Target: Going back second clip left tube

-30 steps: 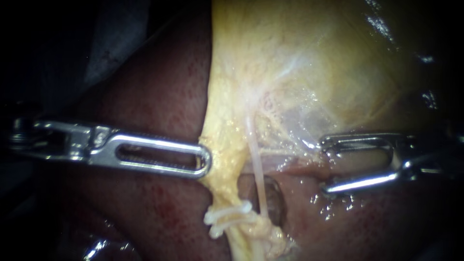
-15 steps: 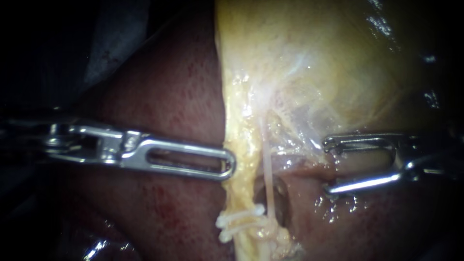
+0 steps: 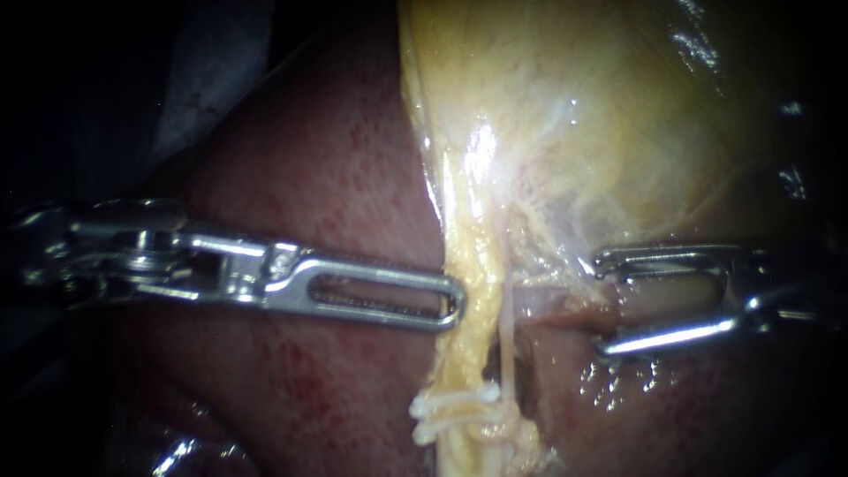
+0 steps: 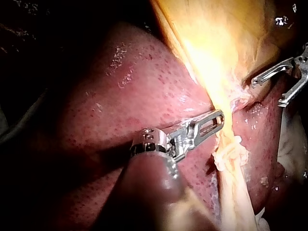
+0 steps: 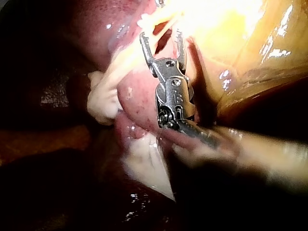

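The white, ridged clip (image 3: pixel 449 408) sits low on the yellow, fatty left tube (image 3: pixel 470 291) beneath the glistening gallbladder (image 3: pixel 601 132), while the left instrument (image 3: pixel 455 305), its slotted steel hand clenched on the edge of that tube, has slid across the mottled red liver (image 3: pixel 309 177) with it, and the right instrument (image 3: pixel 601 305) gapes, released.

Dark red liver (image 3: pixel 300 194) — the bed, pale yellow gallbladder (image 3: pixel 583 124) lying on it, white clip (image 3: pixel 446 408) on a tube (image 3: pixel 465 331)

left instrument (image 3: pixel 450 305), right instrument (image 3: pixel 601 305), silver w/ slots
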